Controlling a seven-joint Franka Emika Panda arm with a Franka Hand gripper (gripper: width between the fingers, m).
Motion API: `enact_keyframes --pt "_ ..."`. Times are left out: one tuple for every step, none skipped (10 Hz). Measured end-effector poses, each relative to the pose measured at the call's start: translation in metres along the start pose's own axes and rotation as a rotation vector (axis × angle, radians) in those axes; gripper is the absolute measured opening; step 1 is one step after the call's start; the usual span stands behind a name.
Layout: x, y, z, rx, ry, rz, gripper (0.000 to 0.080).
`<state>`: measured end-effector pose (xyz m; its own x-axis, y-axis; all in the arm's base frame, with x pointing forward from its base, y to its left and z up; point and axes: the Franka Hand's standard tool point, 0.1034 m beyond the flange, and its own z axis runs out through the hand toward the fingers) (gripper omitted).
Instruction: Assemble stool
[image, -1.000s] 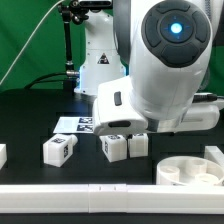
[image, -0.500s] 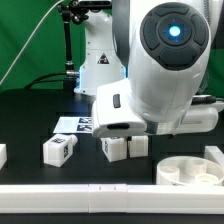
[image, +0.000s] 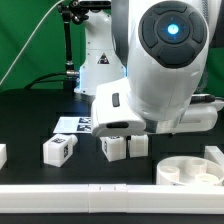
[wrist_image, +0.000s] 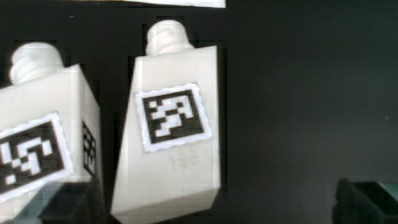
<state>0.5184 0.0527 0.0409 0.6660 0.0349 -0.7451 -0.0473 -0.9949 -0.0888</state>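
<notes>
Three legs on the table (image: 30, 110): a lone leg (image: 60, 150) lies toward the exterior view's left. A middle leg (image: 113, 147) and an end leg (image: 138, 145) lie side by side under the arm (image: 160, 70). All three are a little back from the front edge.
Seat: the round white seat (image: 195, 172) lies flat by the front edge, toward the corner on the exterior view's right, apart from the legs.
Jaws: spread wide and empty. In the wrist view a dark fingertip (wrist_image: 43, 205) shows on either side of the framed leg (wrist_image: 175, 130), touching nothing.
Neighbour: a second leg (wrist_image: 45, 135) lies just beside it, with a narrow gap between. These are probably the pair under the arm, though the arm hides the match.
Handling: the legs look like stiff, light plastic with smooth sides, so they would likely slip in a loose pinch.
Where to hold: across the flat sides about mid-length, clear of the stub end (wrist_image: 166, 38), with one finger going into the gap.
</notes>
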Motion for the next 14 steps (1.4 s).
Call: enact_keyframes --pt "0.002 -0.001 -0.006 0.001 0.003 -0.002 0.0649" --pt "0.003 -0.001 -0.006 0.002 0.006 -0.001 0.0649" --pt "0.004 -0.001 -0.006 0.002 0.011 -0.002 0.0649" --pt "0.008 -0.001 -0.006 0.001 0.025 -0.002 0.0649" --pt "0.011 -0.001 -0.005 0.001 0.037 -0.003 0.0649" --pt "0.015 0.0 -0.001 0.001 0.049 -0.007 0.0649" --pt "0.018 0.001 0.006 0.001 0.058 -0.007 0.0649" --pt "0.02 0.002 0.013 0.0 0.068 -0.006 0.0649" --pt "0.021 0.003 0.018 0.001 0.069 -0.005 0.0649" --pt "0.021 0.006 0.02 0.001 0.065 -0.011 0.0649" --pt "0.02 0.008 0.025 0.001 0.058 -0.009 0.0649" --pt "0.018 0.012 0.03 0.002 0.046 -0.004 0.0649" --pt "0.016 0.015 0.035 0.003 0.036 0.002 0.0649" --pt "0.015 0.016 0.038 0.003 0.029 0.011 0.0649"
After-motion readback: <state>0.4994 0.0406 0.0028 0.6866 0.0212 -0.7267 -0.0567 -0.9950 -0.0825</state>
